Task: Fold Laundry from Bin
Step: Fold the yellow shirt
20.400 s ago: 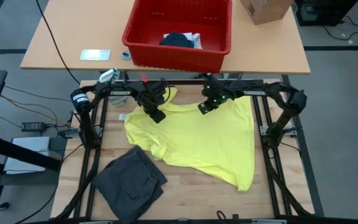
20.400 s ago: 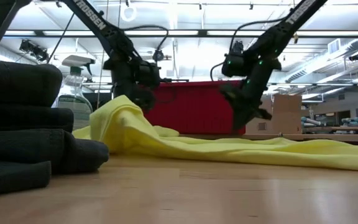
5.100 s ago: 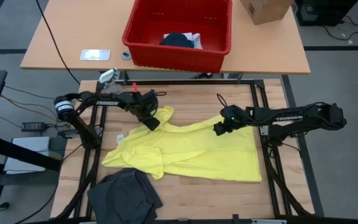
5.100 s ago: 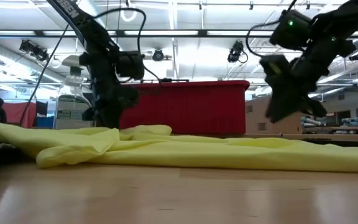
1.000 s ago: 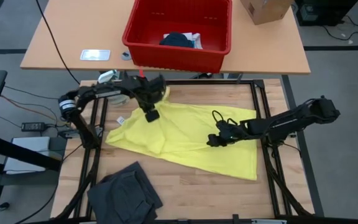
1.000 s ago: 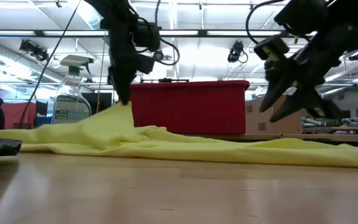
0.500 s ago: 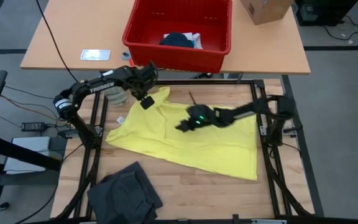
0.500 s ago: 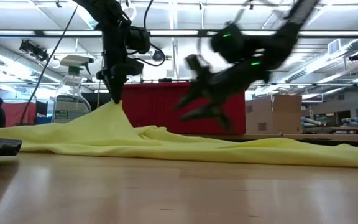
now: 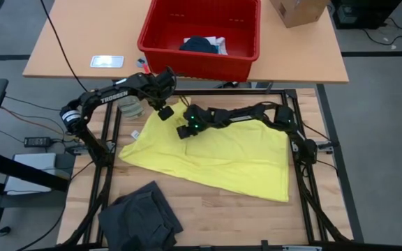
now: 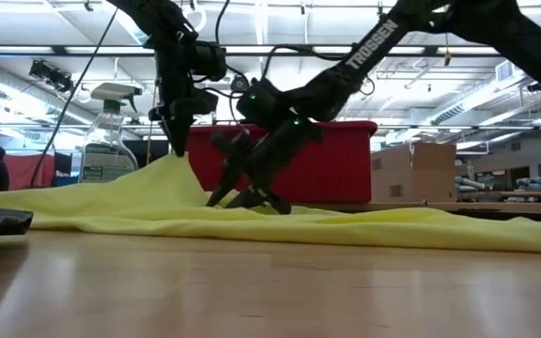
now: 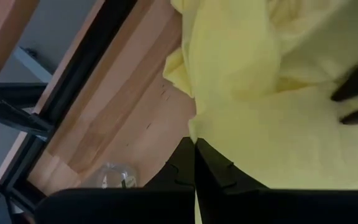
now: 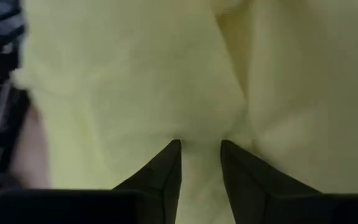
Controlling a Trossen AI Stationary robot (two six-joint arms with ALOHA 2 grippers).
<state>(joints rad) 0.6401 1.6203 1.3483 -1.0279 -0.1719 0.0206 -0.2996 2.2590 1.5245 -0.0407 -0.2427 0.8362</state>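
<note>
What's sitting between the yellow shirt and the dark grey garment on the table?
Nothing: in the high view, only bare wooden tabletop separates the yellow shirt from the dark grey garment.

A cardboard box (image 9: 297, 10) is running off the high view's top edge, and the red bin (image 9: 201, 36) is losing its far rim to the same edge, its walls hiding all but a dark garment (image 9: 197, 44) and a sliver of white cloth (image 9: 218, 46). In the low view the yellow shirt (image 10: 346, 228) is spilling past both sides, screening the bin's base.
</note>
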